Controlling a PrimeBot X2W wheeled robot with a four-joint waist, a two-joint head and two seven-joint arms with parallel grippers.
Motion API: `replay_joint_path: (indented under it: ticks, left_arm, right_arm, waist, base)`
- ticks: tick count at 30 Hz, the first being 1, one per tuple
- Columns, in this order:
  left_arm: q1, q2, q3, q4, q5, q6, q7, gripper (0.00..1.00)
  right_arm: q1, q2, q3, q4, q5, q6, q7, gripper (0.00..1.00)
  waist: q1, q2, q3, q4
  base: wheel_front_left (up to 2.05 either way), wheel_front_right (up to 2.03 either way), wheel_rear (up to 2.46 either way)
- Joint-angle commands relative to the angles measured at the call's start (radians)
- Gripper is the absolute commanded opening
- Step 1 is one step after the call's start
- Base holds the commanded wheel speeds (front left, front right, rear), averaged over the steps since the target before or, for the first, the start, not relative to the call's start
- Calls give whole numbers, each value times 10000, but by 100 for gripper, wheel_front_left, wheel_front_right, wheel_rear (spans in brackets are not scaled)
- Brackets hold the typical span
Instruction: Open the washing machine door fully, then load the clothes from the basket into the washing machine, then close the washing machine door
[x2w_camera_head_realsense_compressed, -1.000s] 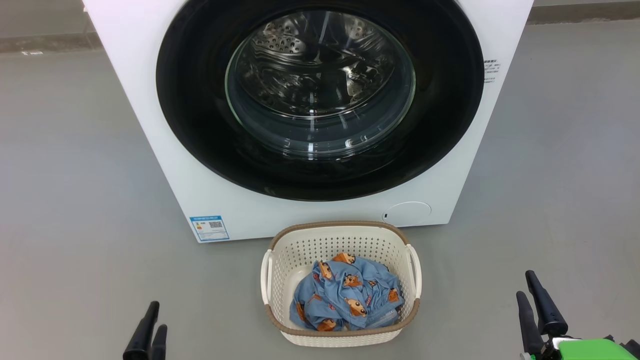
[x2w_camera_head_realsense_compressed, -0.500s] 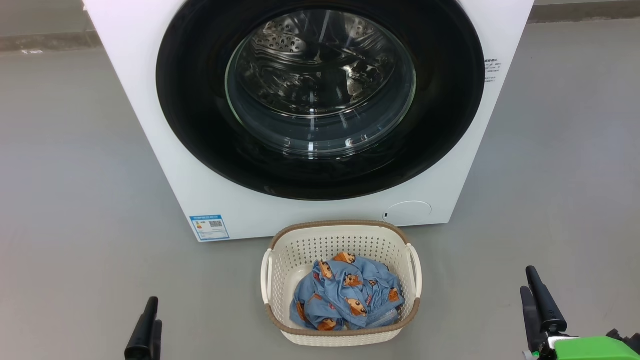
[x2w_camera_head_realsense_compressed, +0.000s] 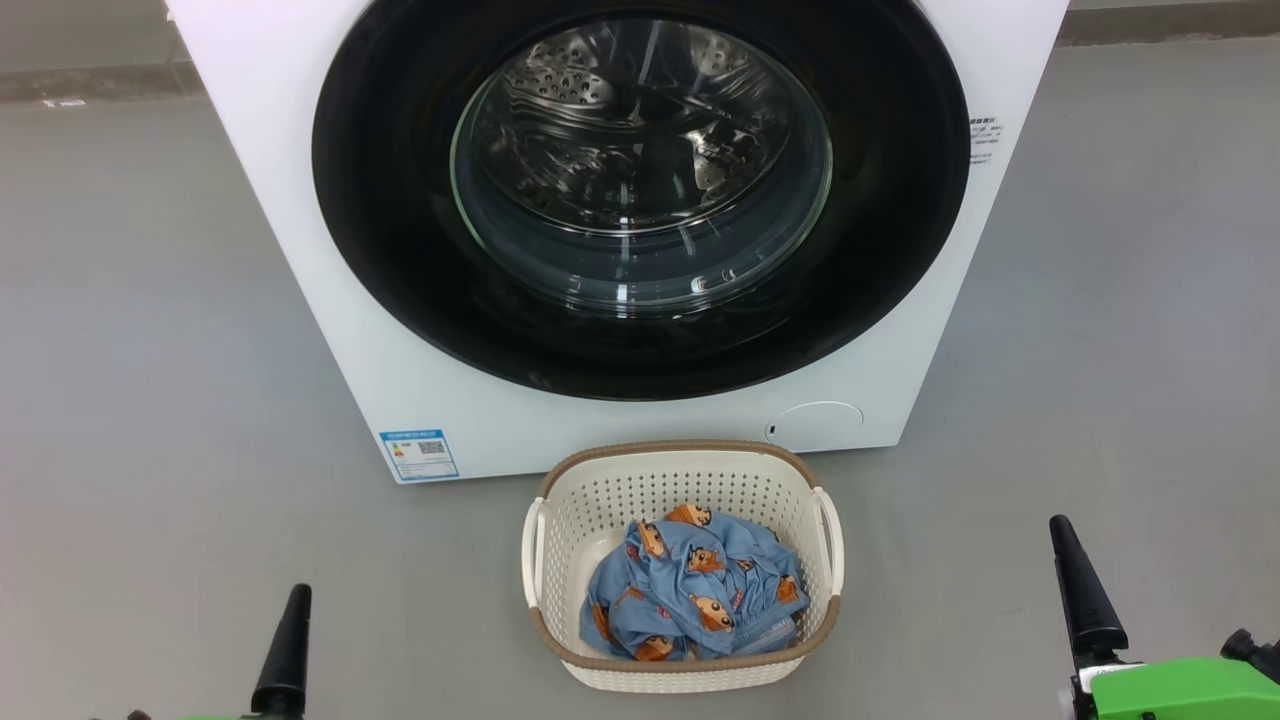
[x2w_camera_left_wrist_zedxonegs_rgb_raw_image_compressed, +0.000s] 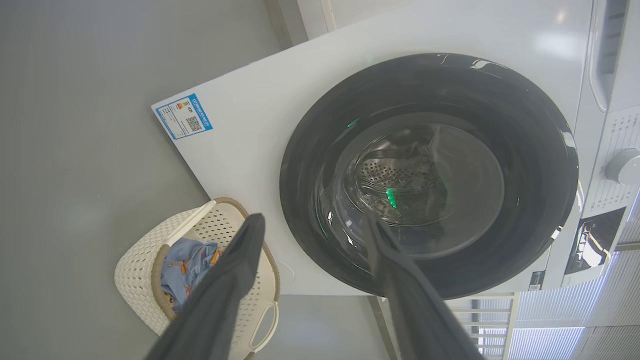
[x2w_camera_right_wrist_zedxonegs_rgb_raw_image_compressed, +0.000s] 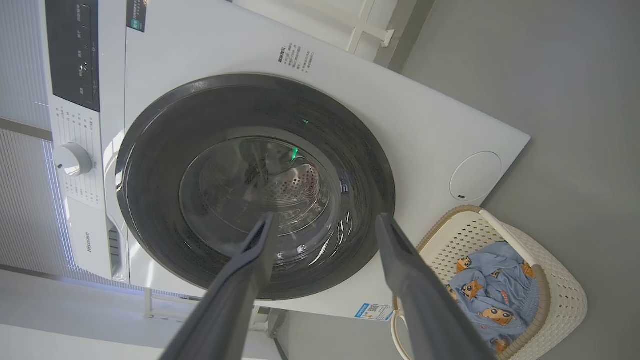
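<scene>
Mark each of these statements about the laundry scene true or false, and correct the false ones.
1. The washing machine door is shut against the washing machine. True.
2. The clothes lie in the basket. True.
3. The basket stands on top of the washing machine. False: it stands on the floor in front of it.
4. The left gripper grips the clothes. False: it is open and holds nothing, clear of the basket.
5. The right gripper is open and holds nothing. True.
</scene>
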Motion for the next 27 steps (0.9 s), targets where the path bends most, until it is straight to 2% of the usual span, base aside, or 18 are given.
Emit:
replay_joint_path:
  ticks: [1, 27]
  left_arm:
    - [-146, 164, 101, -336, 350, -58, -119, 100]
    - [-88, 224, -147, -804, 4345, -76, -854, 100]
  right_arm:
    - [-74, -172, 135, -365, -366, 6, -108, 100]
    - [67, -463, 449, -1007, -4146, 9, -839, 100]
  waist:
    - [-1, 0, -1, -1]
    - [-1, 0, -22, -8]
  base:
    - [0, 0, 0]
    - [0, 0, 0]
